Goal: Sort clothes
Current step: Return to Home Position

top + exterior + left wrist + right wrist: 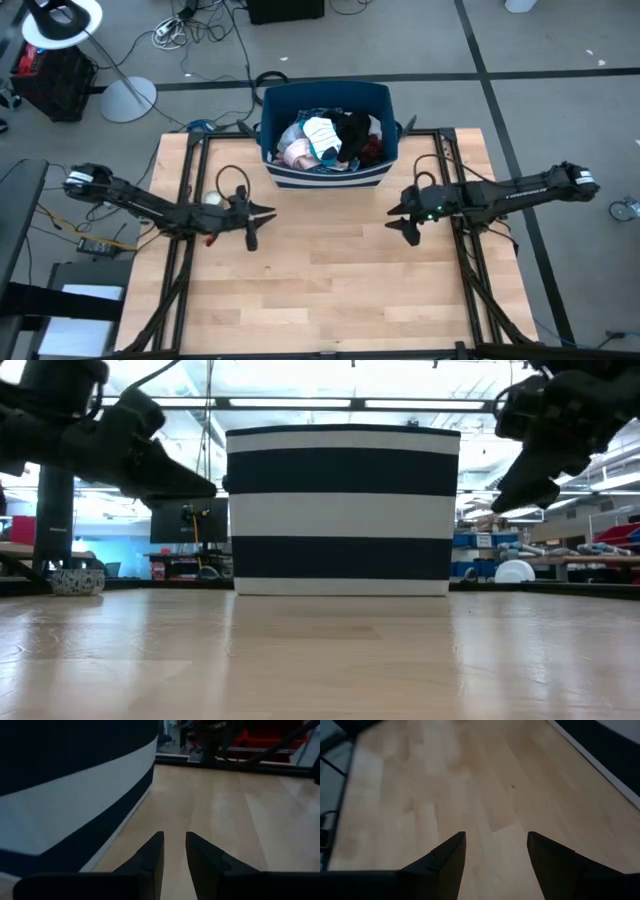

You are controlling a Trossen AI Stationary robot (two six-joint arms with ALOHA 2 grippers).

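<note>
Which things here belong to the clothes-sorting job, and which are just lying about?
Job: clothes heaped in the striped bin; left gripper and right gripper, both empty over the table.
Lying about: floor lamp, floor cables.

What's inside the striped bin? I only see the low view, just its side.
Observer: From above, the bin holds the clothes, a mixed heap: white, pink, black, red.
Operator: Is anything being held?
Observer: Nothing. Its wrist view shows the left gripper empty, fingers slightly apart, beside the bin.
Operator: And the other one?
Observer: The right gripper is open and empty over the wooden table.
</note>
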